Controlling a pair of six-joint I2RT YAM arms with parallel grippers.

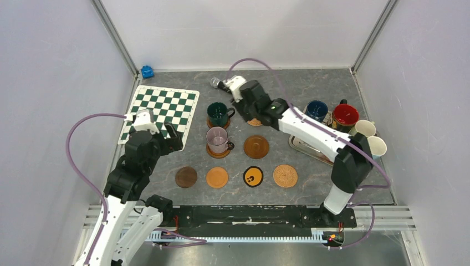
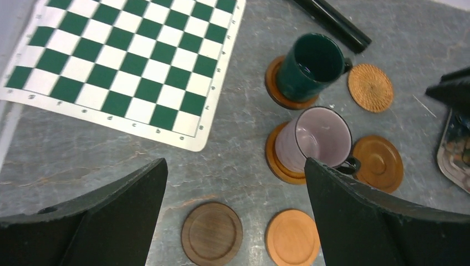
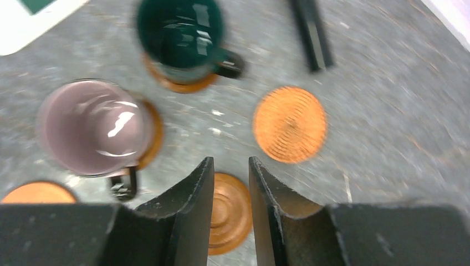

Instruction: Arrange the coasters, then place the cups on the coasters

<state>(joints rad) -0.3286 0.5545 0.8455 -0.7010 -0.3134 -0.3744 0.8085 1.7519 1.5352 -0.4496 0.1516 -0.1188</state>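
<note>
A dark green cup (image 1: 220, 113) and a pale purple cup (image 1: 217, 140) each stand on a brown coaster. A woven coaster (image 3: 290, 123) and a grooved brown coaster (image 1: 256, 147) lie bare beside them. Along the front sit dark brown (image 1: 186, 177), orange (image 1: 217, 177), black-and-yellow (image 1: 253, 177) and woven tan (image 1: 285, 175) coasters. My right gripper (image 3: 231, 162) hovers near the green cup, its jaws slightly apart with nothing between them. My left gripper (image 2: 234, 162) is wide open above the table, left of the pale purple cup (image 2: 318, 141). Dark blue (image 1: 316, 110), red-inside (image 1: 345, 114) and pale cups (image 1: 364, 128) wait at the right.
A green-and-white chequered mat (image 1: 163, 111) lies at the back left, with a small blue object (image 1: 147, 71) in the corner behind it. A black microphone (image 1: 218, 84) rests behind the green cup. A metal tray (image 1: 302, 145) sits under the right arm by the cups.
</note>
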